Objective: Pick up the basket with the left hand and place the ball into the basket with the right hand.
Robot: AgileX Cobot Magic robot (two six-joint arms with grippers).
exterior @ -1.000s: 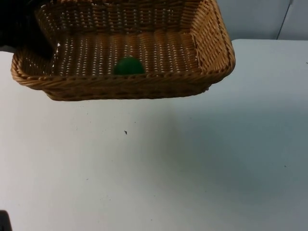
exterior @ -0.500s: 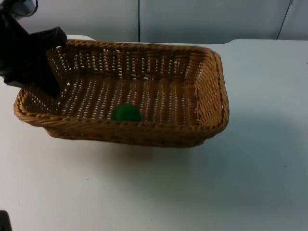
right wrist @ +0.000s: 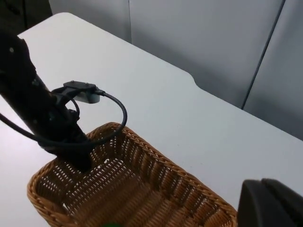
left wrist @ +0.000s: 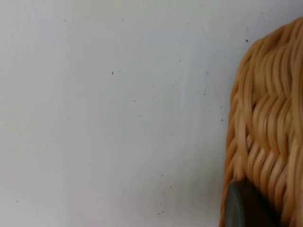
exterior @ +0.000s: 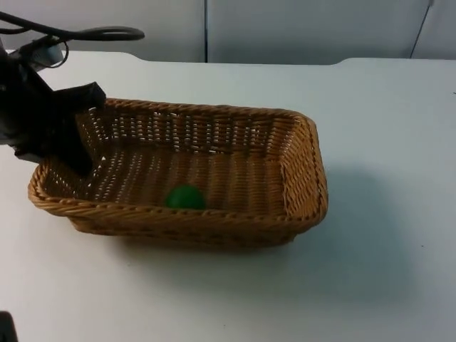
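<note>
The left gripper (exterior: pixel 75 160) is clamping the basket (exterior: pixel 235 153) by its left rim, with the basket being lowered onto the table (exterior: pixel 385 142). The green ball (exterior: pixel 185 197) is lying inside, near the front wall. The right gripper (right wrist: pixel 272 205) is hanging above; it is closed.

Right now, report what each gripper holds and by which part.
Left gripper grips the basket by its rim at the end wall. Right gripper holds nothing.
</note>
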